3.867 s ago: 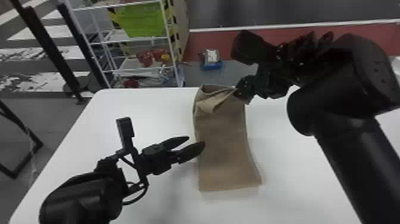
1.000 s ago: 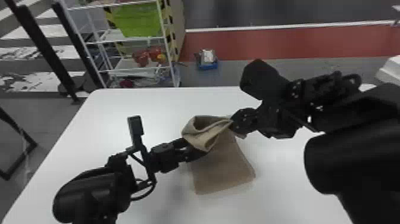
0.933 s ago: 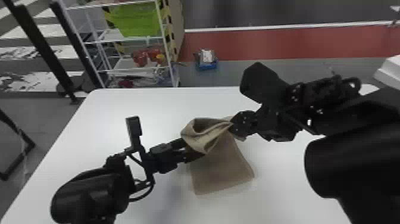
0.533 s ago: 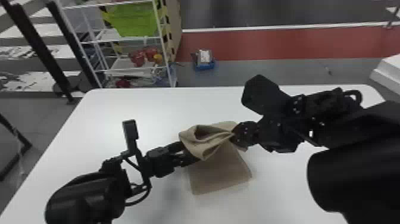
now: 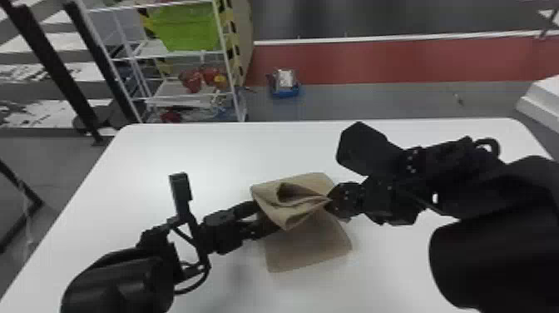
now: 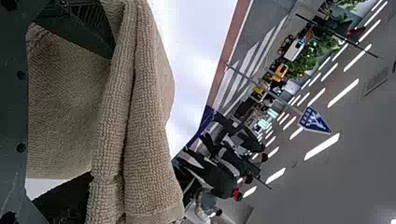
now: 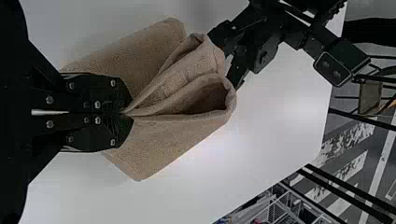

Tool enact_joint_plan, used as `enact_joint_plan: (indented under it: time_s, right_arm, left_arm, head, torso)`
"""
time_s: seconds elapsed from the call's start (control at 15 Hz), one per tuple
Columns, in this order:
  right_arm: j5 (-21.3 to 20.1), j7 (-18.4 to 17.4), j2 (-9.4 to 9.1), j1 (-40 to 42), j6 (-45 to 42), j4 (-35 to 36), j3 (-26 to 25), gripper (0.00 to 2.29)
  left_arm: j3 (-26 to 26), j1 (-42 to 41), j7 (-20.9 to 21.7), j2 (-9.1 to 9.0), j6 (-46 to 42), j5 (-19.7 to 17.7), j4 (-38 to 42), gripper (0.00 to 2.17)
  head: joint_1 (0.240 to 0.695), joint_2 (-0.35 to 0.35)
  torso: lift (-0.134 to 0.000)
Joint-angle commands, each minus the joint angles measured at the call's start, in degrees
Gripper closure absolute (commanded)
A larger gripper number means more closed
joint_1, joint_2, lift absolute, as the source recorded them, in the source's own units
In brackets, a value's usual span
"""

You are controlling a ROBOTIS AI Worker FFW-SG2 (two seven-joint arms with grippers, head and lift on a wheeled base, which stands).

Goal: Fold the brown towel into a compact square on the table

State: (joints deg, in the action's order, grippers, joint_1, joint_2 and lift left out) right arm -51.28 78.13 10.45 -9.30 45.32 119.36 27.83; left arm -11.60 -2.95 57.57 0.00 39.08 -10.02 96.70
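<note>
The white table (image 5: 199, 145) spreads widest; on a clock face laid over the head view, twelve at the far edge, it fills the middle and runs down to six. A white rack (image 5: 234, 98) stands beyond it at eleven o'clock, with a green bin (image 5: 183, 29) high on it. The right arm comes in from four o'clock, the left arm from seven.

The brown towel (image 5: 307, 249) is near the middle of the clock. Its lower part lies flat on the table toward six, while the upper part is gathered into folds around a dark, open loop.

At the towel's three o'clock side, the right gripper (image 5: 331, 200) has its jaws pressed together on the cloth, pinching the point where the pleats meet. At its nine o'clock side is the left gripper (image 5: 261, 219), its jaws spread, with cloth between and over the fingers; the left wrist view shows thick folded ridges there.

On the floor past the table, just before twelve, sits a blue tray (image 5: 285, 91). Small red items (image 5: 193, 81) rest on the rack below the bin.
</note>
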Motion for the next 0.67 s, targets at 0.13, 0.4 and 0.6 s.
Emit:
enact_joint_plan:
  time_s: [0.13, 0.4, 0.6]
  right_arm:
    - [-1.1, 0.2, 0.63, -0.1, -2.6, -1.4, 0.2, 1.33]
    - [-2.5, 0.2, 1.59, 0.1, -5.1, -3.0, 1.0, 1.33]
    - [-3.3, 0.2, 2.30, 0.7, -6.2, -3.0, 1.1, 1.33]
  left_arm:
    - [0.3, -0.6, 0.0, -0.15, -1.8, 0.3, -0.5, 0.06]
    - [0.5, -0.7, 0.0, -0.15, -2.6, 0.5, -0.7, 0.06]
    - [0.5, -0.7, -0.2, -0.15, -2.9, 0.5, -0.9, 0.06]
  head:
    - [0.695, 0.117]
    - [0.695, 0.113]
    - [0.695, 0.106]
  torso:
    - [-0.134]
    - [-0.134]
    - [-0.134]
